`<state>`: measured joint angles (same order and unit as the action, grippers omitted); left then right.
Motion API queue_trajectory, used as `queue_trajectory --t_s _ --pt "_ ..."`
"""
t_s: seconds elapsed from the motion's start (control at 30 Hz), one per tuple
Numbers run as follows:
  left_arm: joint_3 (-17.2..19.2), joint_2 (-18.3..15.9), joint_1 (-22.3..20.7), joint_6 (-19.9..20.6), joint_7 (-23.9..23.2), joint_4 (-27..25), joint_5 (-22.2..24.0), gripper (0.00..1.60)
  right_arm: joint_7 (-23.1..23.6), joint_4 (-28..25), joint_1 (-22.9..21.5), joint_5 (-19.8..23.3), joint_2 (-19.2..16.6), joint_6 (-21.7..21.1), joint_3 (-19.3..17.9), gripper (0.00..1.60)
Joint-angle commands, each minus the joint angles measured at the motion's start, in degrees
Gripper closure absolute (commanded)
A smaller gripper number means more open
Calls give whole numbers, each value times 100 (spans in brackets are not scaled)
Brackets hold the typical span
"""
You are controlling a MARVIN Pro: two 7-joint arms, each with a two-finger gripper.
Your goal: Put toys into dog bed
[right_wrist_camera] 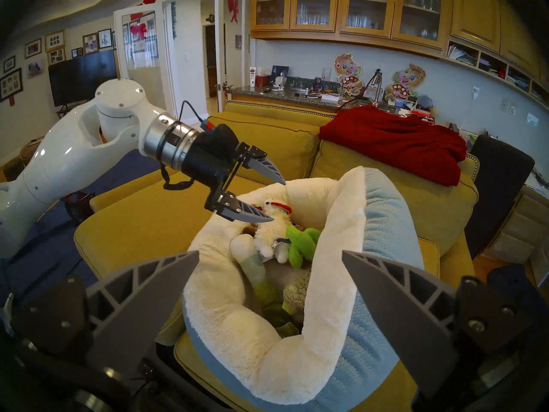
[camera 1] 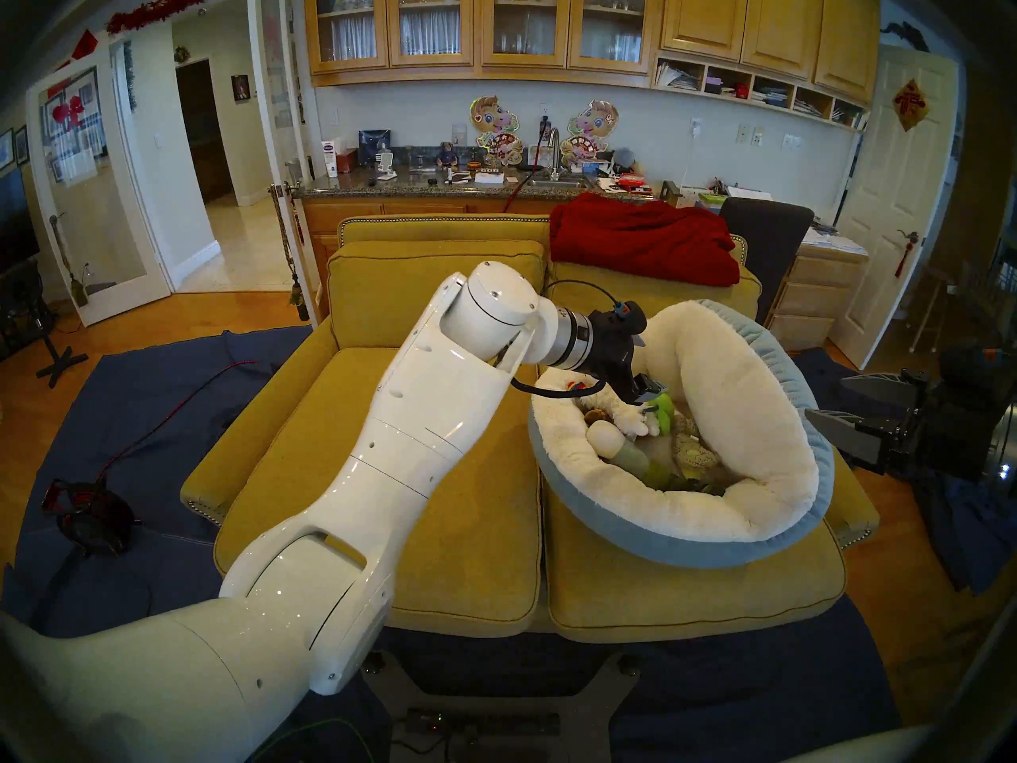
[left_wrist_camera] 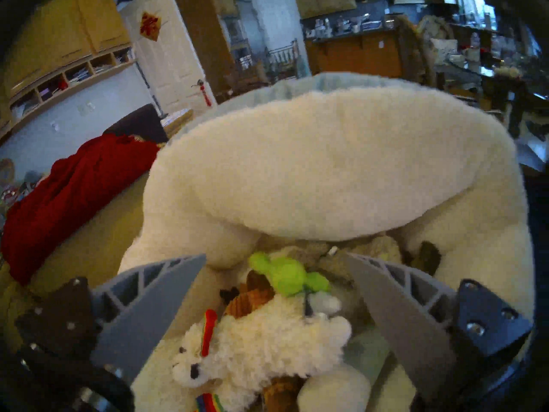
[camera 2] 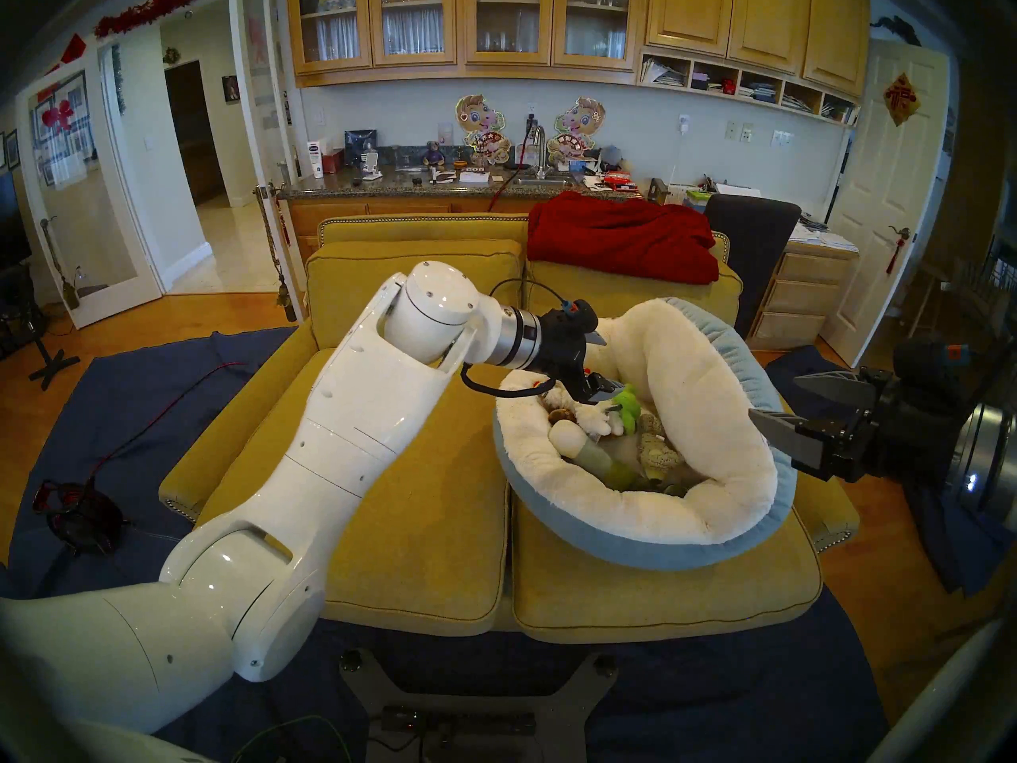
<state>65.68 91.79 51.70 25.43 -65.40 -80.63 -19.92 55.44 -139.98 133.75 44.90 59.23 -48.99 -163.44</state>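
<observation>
Left gripper: jaws spread wide, holding nothing, over the dog bed's far-left rim.
Right gripper: jaws apart, empty, off the sofa's right edge.
Toys: cactus, lamb, leek, grey animal and brown animal all lie inside the dog bed.
Dog bed: on the sofa's right seat cushion.

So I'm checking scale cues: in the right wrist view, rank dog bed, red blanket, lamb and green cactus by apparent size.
1. dog bed
2. red blanket, though it lies farther away
3. lamb
4. green cactus; close to the lamb, unsure
</observation>
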Motion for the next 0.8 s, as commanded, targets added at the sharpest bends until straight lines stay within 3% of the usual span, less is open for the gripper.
queue_trajectory --t_s 0.0,0.37,0.43,0.5,0.6,0.63,0.7,0.77 --pt "465 -634 161 8 -605 -659 337 0 1 -2 -18 -5 -16 6 -56 0" --pt "1604 -1462 1017 319 -1207 -1587 693 0 -3 -2 -20 -5 -14 8 -47 0" --pt "1682 -1498 1025 319 -1255 -1538 728 0 -3 -2 -20 -5 -14 8 -46 0" --pt "2029 -1702 1368 422 -1359 -1903 818 0 -3 -2 -20 -5 -13 8 -46 0" --pt "2231 -1797 1544 482 -1336 -1934 883 0 -3 -2 -20 -5 -13 8 -46 0" --pt "2482 -1884 1894 548 -1196 -2256 910 0 -2 -2 -20 -5 -14 8 -47 0" --pt "2426 -1967 1768 568 -1125 -2082 916 0 -2 -2 -20 -5 -14 8 -48 0" --pt "2673 -1927 2096 577 -858 -2330 857 0 -2 -2 -20 -5 -14 8 -50 0"
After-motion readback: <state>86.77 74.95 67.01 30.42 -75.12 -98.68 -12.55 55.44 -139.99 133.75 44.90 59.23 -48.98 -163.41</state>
